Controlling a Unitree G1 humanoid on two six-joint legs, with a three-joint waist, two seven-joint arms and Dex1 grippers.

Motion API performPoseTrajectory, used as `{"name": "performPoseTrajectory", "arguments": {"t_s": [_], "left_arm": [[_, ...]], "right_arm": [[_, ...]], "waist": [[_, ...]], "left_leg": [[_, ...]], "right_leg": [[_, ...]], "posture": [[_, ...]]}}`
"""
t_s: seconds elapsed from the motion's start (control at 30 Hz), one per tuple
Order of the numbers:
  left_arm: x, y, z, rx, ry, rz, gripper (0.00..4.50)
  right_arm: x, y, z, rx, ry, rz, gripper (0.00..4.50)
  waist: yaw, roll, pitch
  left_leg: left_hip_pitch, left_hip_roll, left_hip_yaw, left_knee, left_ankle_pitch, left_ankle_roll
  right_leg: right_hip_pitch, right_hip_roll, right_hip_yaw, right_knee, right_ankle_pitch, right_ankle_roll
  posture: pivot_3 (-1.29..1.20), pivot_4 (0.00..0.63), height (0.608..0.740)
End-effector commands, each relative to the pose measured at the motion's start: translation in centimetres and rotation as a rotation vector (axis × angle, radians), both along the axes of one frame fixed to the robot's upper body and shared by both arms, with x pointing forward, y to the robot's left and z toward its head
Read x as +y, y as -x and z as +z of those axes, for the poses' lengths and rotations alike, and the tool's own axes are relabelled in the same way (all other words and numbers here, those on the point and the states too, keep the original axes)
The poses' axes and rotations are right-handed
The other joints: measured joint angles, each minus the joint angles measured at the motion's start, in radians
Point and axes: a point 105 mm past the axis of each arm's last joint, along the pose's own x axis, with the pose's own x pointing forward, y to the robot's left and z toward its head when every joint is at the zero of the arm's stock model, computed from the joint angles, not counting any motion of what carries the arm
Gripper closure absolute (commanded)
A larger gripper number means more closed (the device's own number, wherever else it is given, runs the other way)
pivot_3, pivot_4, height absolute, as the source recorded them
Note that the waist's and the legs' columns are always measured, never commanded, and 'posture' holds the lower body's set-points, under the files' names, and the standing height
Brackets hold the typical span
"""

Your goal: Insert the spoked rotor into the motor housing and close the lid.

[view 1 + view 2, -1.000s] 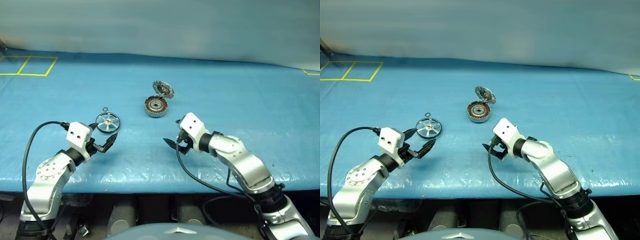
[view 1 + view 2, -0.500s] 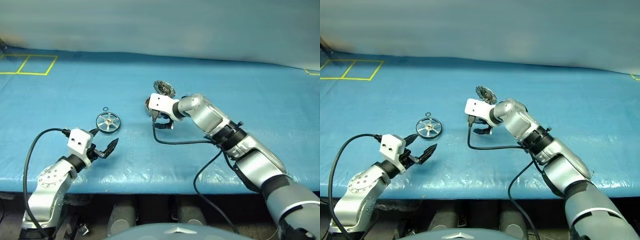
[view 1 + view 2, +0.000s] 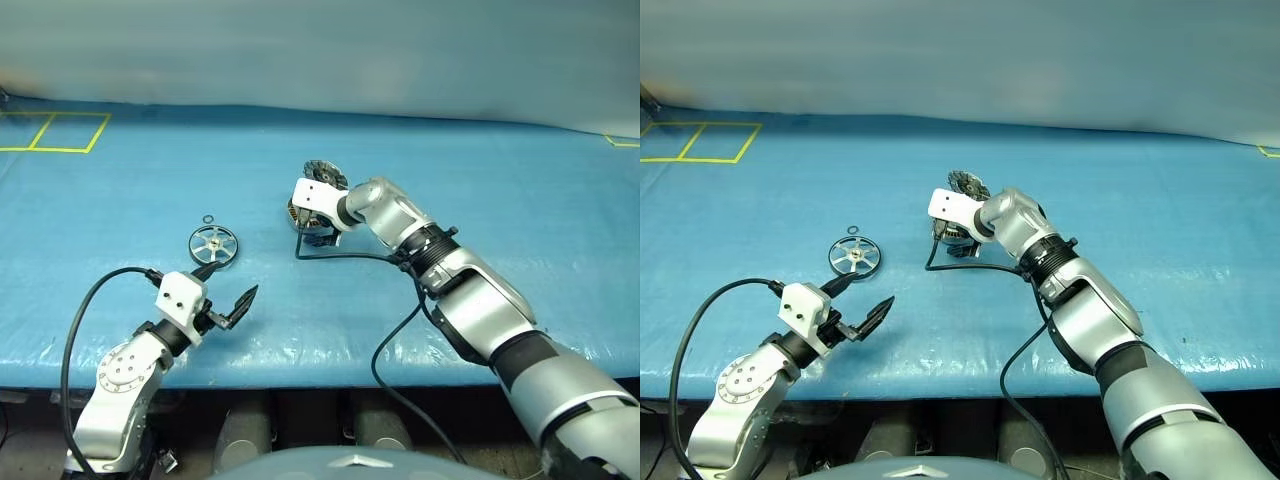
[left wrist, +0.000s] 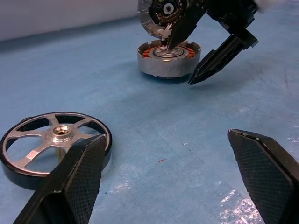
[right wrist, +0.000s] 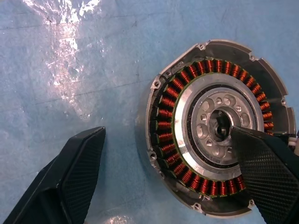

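The left gripper (image 3: 232,299) hovered open and empty over the blue table (image 3: 520,200), just short of the rotor (image 3: 214,243) lying flat. Farther off, the right gripper (image 4: 198,49) hung open above the housing (image 5: 219,126), one finger (image 5: 266,170) over its hub, lid (image 3: 327,174) raised behind.

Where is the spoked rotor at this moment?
The spoked rotor lies flat on the blue table cover, on the robot's left, beside a tiny black ring and ahead of the open left gripper.
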Motion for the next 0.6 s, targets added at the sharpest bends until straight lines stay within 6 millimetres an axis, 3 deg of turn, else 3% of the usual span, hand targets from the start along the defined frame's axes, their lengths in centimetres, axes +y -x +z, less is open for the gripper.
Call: {"name": "performPoseTrajectory", "arguments": {"t_s": [0.03,0.13,0.23,0.43,0.6], "left_arm": [[-0.9,0.0,0.5,-0.073,0.002,-0.035,0.00],[-1.5,0.0,0.4,-0.093,0.030,-0.049,0.00],[-1.5,0.0,0.3,-0.101,0.058,-0.043,0.00],[-1.5,0.1,-0.4,-0.080,0.080,-0.029,0.00],[-1.3,0.1,-0.6,-0.079,0.079,-0.019,0.00]], "right_arm": [[0.2,0.3,-0.1,0.027,0.012,0.024,0.02],[0.4,0.6,-0.9,0.053,0.017,0.026,0.02],[0.6,0.9,-1.4,0.068,0.025,0.035,0.59],[0.9,1.1,-1.5,0.073,0.015,0.035,2.47],[1.1,2.2,-1.5,0.111,-0.027,0.055,2.54]], "waist": [[0.000,0.000,0.000],[-0.001,0.000,0.000],[-0.001,0.000,0.000],[-0.006,0.000,-0.001],[-0.011,0.001,-0.001]], "left_leg": [[0.000,0.000,0.000,0.000,-0.002,0.003],[0.001,0.001,0.001,0.000,-0.002,0.003],[0.001,0.002,0.001,0.000,-0.002,0.003],[0.002,0.002,0.001,0.000,-0.002,0.003],[0.003,0.004,0.002,0.000,-0.001,0.002]], "right_leg": [[0.000,0.000,0.000,0.000,0.000,0.000],[0.000,0.000,0.000,0.000,0.000,0.000],[0.000,0.000,0.000,0.000,0.000,-0.001],[0.000,0.001,0.000,0.000,0.000,-0.001],[0.000,0.002,0.000,0.001,0.001,-0.002]], "posture": [[0.00,0.150,0.740],[0.00,0.150,0.740],[0.00,0.150,0.740],[0.00,0.150,0.740],[0.00,0.150,0.740]]}}
